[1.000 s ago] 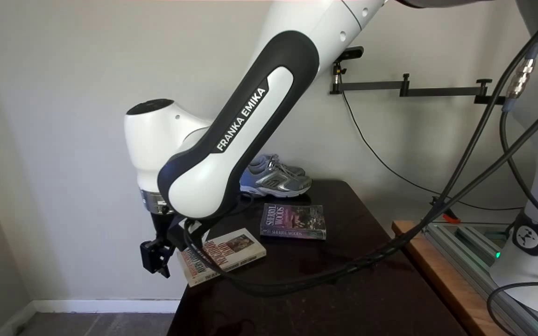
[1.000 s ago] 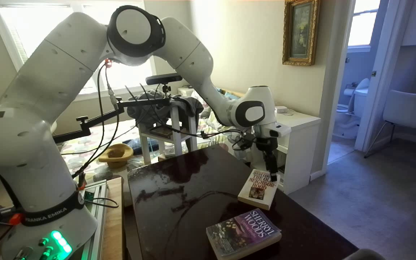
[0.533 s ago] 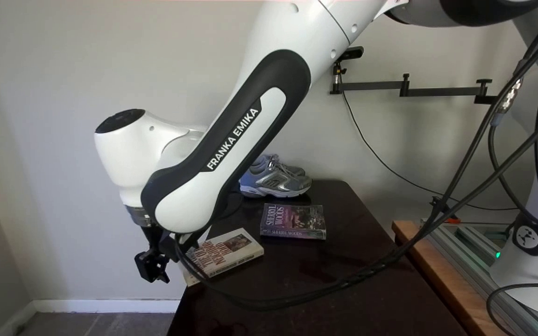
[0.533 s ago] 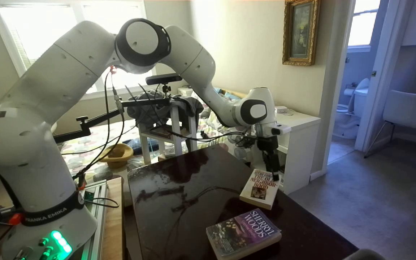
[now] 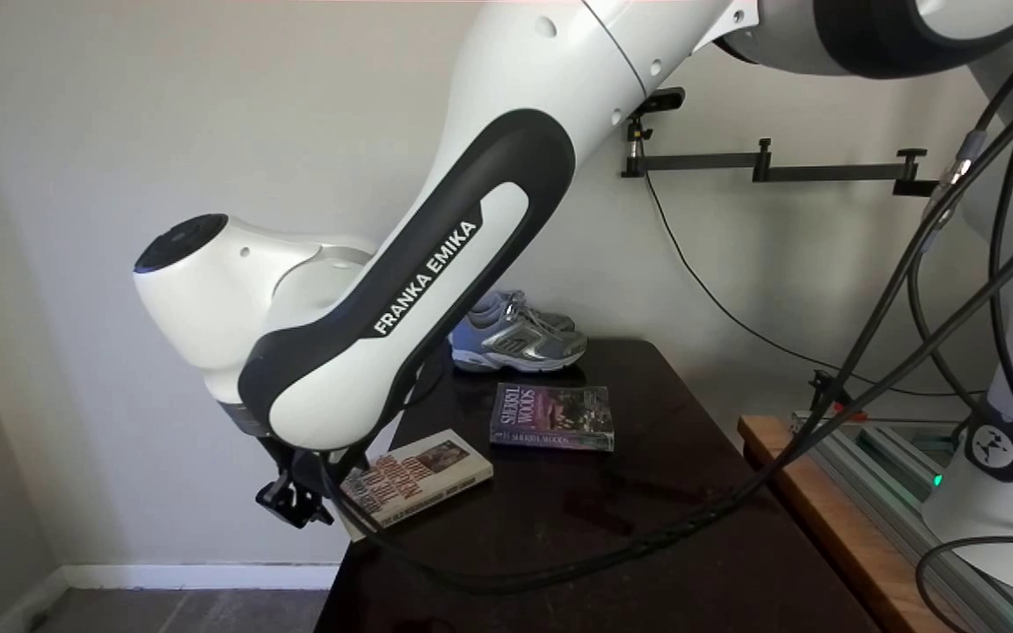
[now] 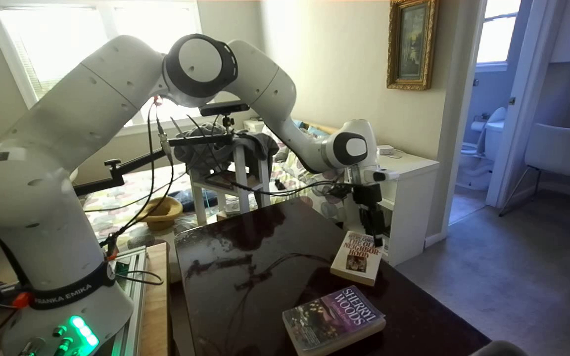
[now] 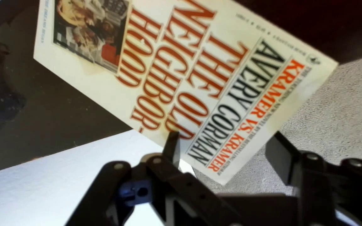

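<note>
Just beside white book [image 6: 356, 264], purple paperback [image 6: 333, 319]

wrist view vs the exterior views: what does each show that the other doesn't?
Wrist view only: a readable red KRAMER VS. KRAMER line on the white book, and both fingers of the gripper plainly apart.

Exterior views only: the purple Sherryl Woods book, in both; sneakers in an exterior view; a gold-framed picture in an exterior view.

Shared: the white book, the gripper and parts of the dark table.
</note>
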`<state>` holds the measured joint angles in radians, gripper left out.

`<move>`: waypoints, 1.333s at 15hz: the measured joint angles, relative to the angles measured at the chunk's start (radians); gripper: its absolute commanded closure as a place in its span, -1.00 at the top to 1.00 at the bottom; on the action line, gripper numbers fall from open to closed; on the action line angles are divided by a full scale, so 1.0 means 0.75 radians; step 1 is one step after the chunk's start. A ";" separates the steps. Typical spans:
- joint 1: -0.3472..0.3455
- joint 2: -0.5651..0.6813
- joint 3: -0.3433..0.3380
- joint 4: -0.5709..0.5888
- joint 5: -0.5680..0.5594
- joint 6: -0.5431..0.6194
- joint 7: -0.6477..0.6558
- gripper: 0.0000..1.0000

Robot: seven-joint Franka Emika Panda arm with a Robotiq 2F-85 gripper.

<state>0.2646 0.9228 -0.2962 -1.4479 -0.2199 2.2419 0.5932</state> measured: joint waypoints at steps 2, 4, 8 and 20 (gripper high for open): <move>0.001 0.001 0.001 0.016 -0.015 -0.020 0.000 -0.42; 0.005 0.001 0.002 0.027 -0.024 -0.026 0.001 -0.69; 0.014 0.001 0.002 0.038 -0.029 -0.040 0.005 -0.87; 0.014 -0.145 -0.012 -0.072 -0.067 0.006 0.039 -0.88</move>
<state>0.2751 0.8144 -0.3052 -1.5016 -0.2701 2.2466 0.6222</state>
